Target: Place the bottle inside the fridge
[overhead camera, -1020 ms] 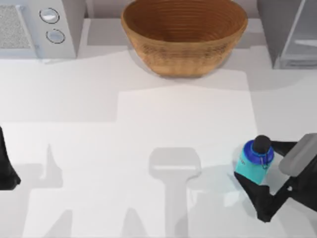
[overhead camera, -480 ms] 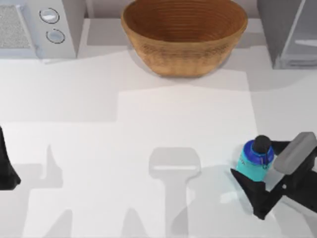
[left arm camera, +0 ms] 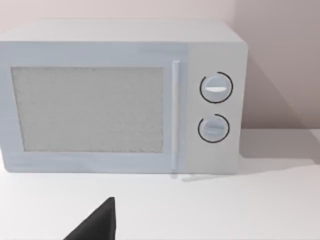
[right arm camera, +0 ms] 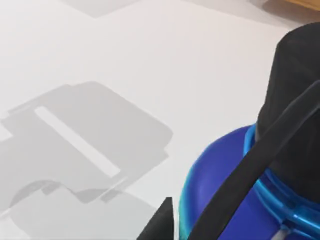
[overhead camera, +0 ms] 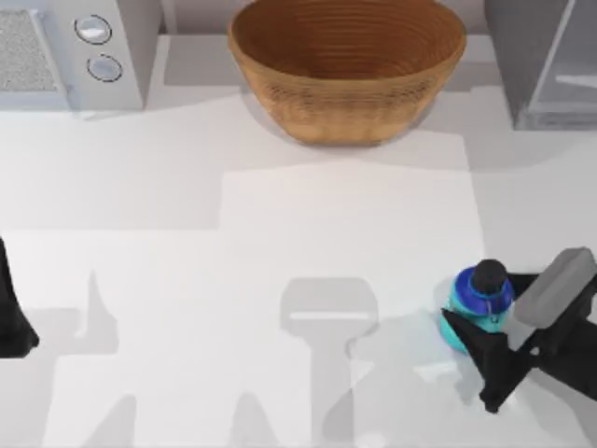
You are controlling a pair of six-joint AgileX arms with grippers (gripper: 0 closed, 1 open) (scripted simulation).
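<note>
- My white table (overhead camera: 280,205) carries everything here.
- The bottle (overhead camera: 471,303) stands upright on it, just beside my right gripper (overhead camera: 490,322), near the right edge.
- The woven basket (overhead camera: 347,65) sits at the far edge, well apart from my right gripper.
- The fridge (overhead camera: 546,61) stands in the far right corner, straight beyond that gripper.
- The microwave (left arm camera: 120,95) stands in the far left corner, facing my left wrist.

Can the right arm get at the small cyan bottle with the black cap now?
Probably yes: the right gripper is already around the small cyan bottle with the black cap near the table's right edge, one finger on each side, nothing between.
</note>
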